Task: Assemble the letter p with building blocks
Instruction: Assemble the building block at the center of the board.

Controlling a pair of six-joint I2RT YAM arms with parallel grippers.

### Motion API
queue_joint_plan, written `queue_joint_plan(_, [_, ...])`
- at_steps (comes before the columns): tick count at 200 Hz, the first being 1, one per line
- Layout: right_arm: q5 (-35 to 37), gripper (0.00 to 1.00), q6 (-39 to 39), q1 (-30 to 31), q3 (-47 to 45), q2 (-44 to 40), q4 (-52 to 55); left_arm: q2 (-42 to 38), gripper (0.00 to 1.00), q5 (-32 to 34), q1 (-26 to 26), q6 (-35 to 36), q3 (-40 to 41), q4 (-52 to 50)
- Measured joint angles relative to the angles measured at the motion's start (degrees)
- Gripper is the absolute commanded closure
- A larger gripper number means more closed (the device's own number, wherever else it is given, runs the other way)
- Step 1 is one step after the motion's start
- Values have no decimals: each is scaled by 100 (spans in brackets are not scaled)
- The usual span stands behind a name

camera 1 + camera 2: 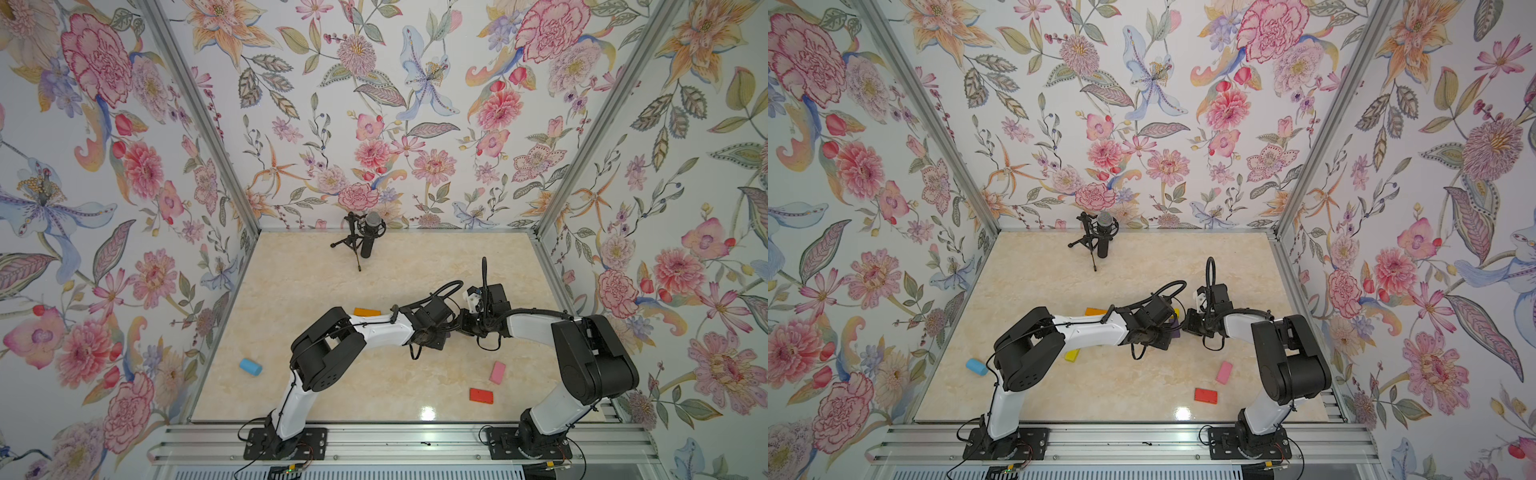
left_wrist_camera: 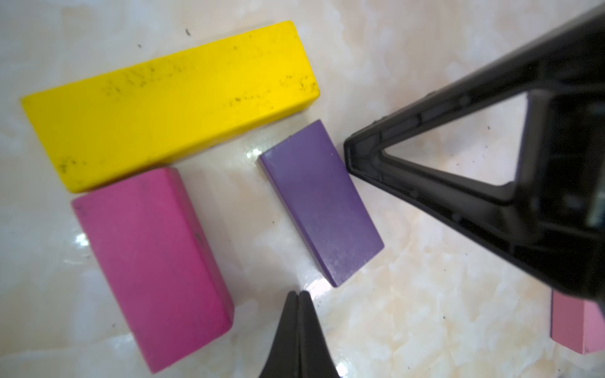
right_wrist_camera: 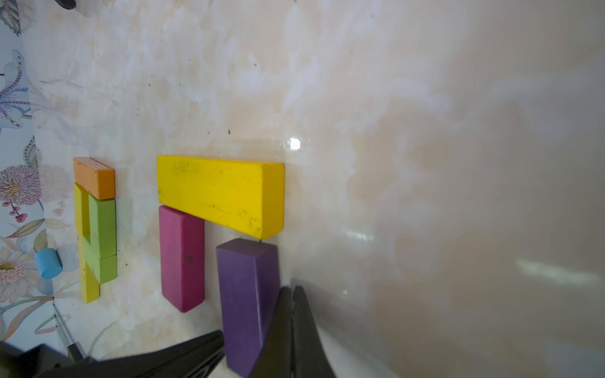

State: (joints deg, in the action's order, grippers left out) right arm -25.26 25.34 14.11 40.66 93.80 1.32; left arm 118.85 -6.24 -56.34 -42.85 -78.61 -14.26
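Building blocks (image 3: 181,255) cluster mid-table. The left gripper (image 2: 298,296) and right gripper (image 3: 292,291) are both pinched together, empty. The right tips seem to touch the tilted purple block (image 3: 244,294). Nudge it gently leftward, squaring it against the yellow bar (image 3: 219,193).

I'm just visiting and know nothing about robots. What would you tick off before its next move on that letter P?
1. Both shut and empty, left gripper and right gripper: ok.
2. Contact between magenta block and long yellow block: ok.
3. Fit of purple block against long yellow block: not ok, a gap shows.
4. Contact between right gripper and purple block: cannot tell.
5. Free ends of magenta block and purple block bridged: not ok, open.
6. Spare pink block and red block lying free: ok.
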Motion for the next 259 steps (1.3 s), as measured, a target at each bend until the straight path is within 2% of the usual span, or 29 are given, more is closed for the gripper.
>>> queue_joint_plan(75, [17, 100, 0, -4, -413, -468, 232, 0, 100, 0, 7, 0, 0, 0])
queue_joint_plan(259, [17, 100, 44, 149, -402, -476, 232, -11, 100, -103, 109, 0, 11, -4])
